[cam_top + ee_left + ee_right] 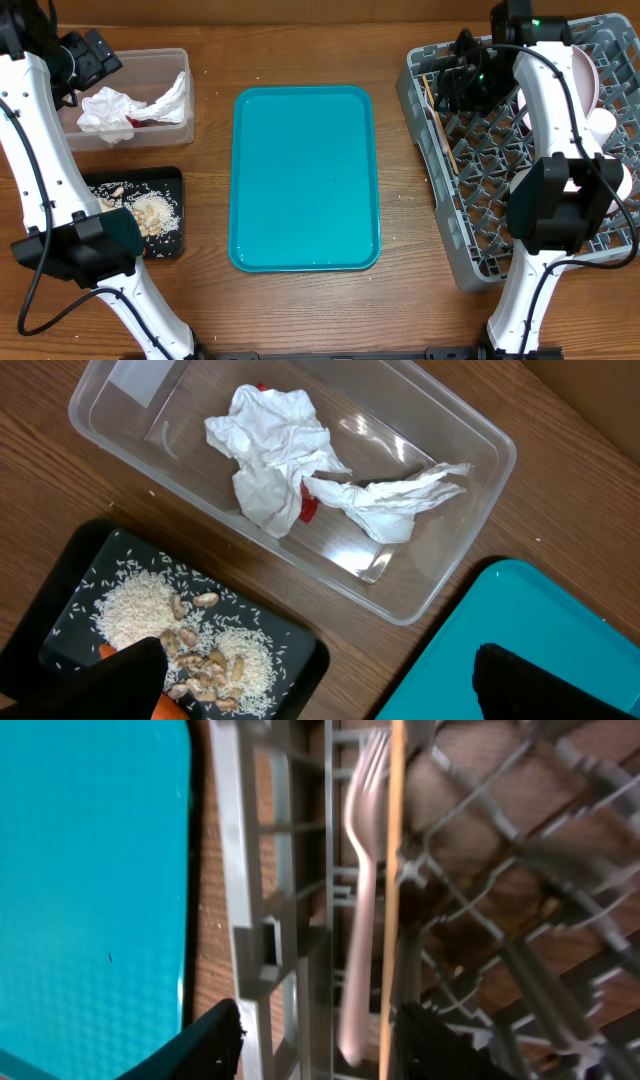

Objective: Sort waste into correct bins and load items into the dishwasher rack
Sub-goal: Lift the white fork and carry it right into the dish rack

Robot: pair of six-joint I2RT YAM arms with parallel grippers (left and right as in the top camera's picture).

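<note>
The pink plastic fork (358, 870) is set beside the thin wooden stick (392, 840), cutlery grouped; right end effector (320, 1032) parted, left end effector (320, 675) wide, empty.

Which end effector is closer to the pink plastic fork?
Right. The right end effector hovers over the fork in the rack; the left end effector is far off, by the clear tub.

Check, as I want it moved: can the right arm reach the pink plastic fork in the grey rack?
Probably yes: the right claw hangs open over the pink plastic fork in the grey plastic rack; only a thin wooden stick alongside crowds it.
</note>
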